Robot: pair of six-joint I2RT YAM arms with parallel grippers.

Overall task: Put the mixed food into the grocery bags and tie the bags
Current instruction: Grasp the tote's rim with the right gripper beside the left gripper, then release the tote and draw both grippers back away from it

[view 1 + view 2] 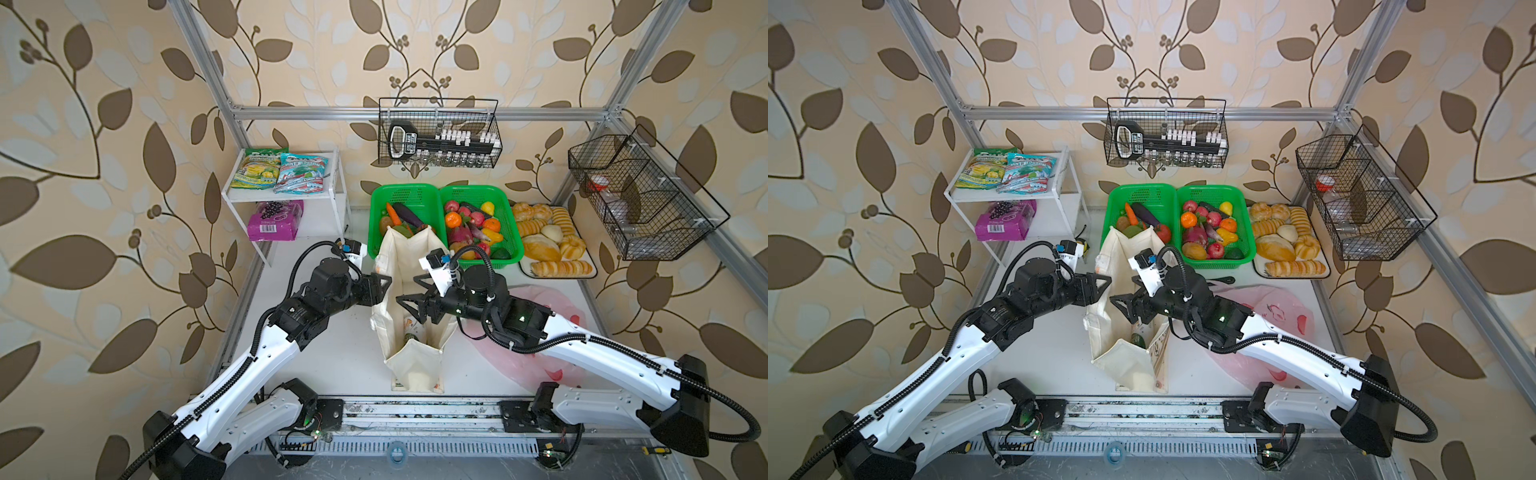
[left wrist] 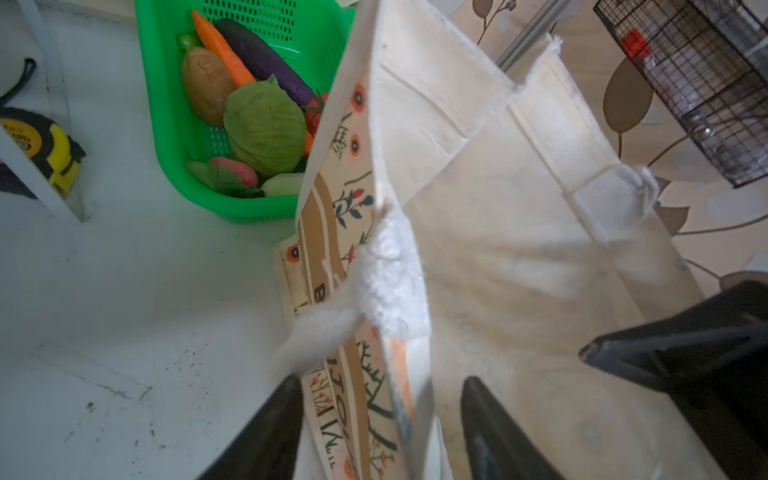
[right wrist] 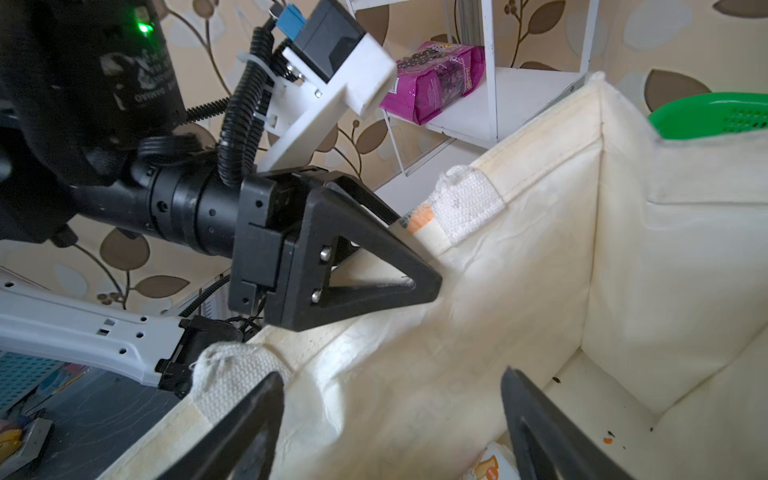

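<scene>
Centrally in both top views, the cream tote (image 1: 415, 365) stands open; the left gripper (image 1: 384, 286) straddles its wall with jaws parted, unclamped, and the right gripper (image 1: 409, 291) gapes empty over its mouth.

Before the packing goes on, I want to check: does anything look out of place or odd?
A yellow tape measure lies on the table beside the white shelf, a tool among groceries. The pink plastic bag lies crumpled under the right arm.
</scene>
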